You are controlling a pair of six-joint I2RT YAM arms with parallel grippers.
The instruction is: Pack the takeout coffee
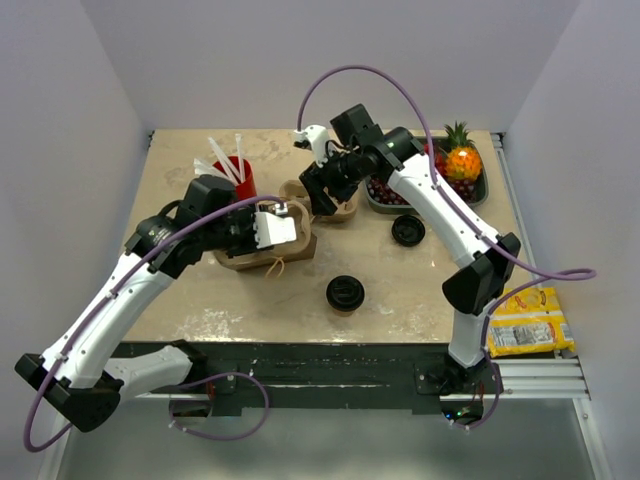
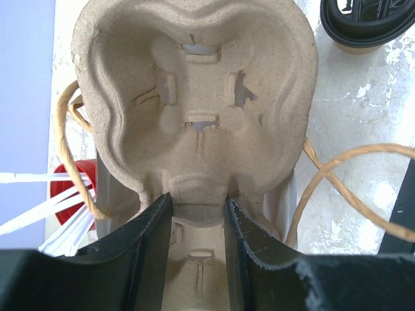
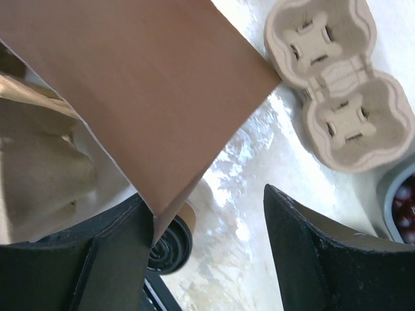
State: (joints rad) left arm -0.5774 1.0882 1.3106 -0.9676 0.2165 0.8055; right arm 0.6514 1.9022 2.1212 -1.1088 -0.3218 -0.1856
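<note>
Packing looks barely begun on the table (image 1: 420,290). The brown paper bag (image 3: 142,84) sits at left centre, and one edge of it reaches between the jaws of the right gripper (image 3: 202,193), which stand wide apart and grip nothing. The left gripper (image 2: 198,197) is clamped on the middle ridge of an empty pulp cup carrier (image 2: 194,110), held at the bag. The takeout coffee (image 1: 344,293) stands alone near the front edge, untouched and not yet loaded.

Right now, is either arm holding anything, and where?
The left end effector pinches the tan moulded-pulp cup carrier by its middle bridge. The right end effector stands open, gripping nothing.
</note>
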